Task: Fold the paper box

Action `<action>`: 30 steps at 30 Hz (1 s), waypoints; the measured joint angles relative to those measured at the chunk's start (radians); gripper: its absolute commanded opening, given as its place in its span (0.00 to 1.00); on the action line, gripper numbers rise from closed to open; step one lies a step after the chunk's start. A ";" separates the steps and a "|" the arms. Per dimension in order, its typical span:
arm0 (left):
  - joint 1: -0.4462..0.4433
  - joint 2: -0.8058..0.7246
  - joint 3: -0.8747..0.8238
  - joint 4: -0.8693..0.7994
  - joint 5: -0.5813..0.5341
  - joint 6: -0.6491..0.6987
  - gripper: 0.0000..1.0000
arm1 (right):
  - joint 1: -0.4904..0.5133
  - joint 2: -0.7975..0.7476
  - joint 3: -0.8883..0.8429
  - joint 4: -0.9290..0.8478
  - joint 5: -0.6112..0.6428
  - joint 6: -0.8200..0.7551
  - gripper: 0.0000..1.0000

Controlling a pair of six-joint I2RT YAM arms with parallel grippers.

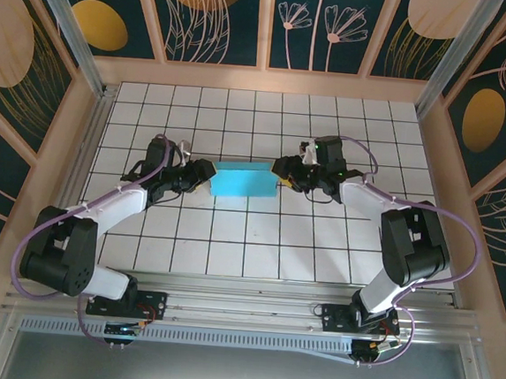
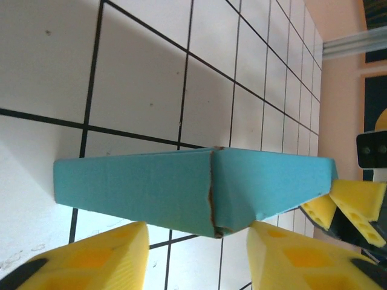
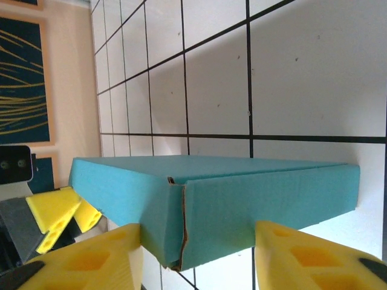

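- The yellow foam pads of the left gripper sit closest to the left wrist lens, one on each side of the frame; the jaws stand part open with a clear gap between them
- The end corner of the paper box points into that gap; neither pad looks pressed against it, so nothing seems to be held
- The right gripper mirrors this at the far end: jaws part open, straddling the box's other corner seam without visibly clamping it
- From above, the box lies near the middle of the tiled table, directly between the two grippers, long side running left to right
- It sits as a shallow turquoise shell with walls raised; the vertical corner seams at both ends gape a little, so the fold looks unfinished
- Handling, by judgement: very light thin card, stiff across the flat panels, willing to bend only along its creases, and easily dented at the corners
- It would likely skid on the smooth tiles if pushed from one end alone, so pressing from both ends suits it
- Best hold: pinch a wall or flap edge close to a crease, lightly, and keep off the open seams
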 measured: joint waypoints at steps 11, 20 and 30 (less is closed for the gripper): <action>-0.012 -0.050 -0.079 0.072 0.026 0.002 0.39 | 0.021 -0.076 -0.090 0.045 0.031 -0.016 0.46; -0.073 -0.240 -0.273 -0.067 -0.008 -0.027 0.57 | 0.061 -0.388 -0.394 -0.068 0.127 0.017 0.61; -0.079 -0.236 -0.209 -0.109 -0.072 0.008 0.64 | 0.061 -0.389 -0.395 -0.087 0.212 0.058 0.66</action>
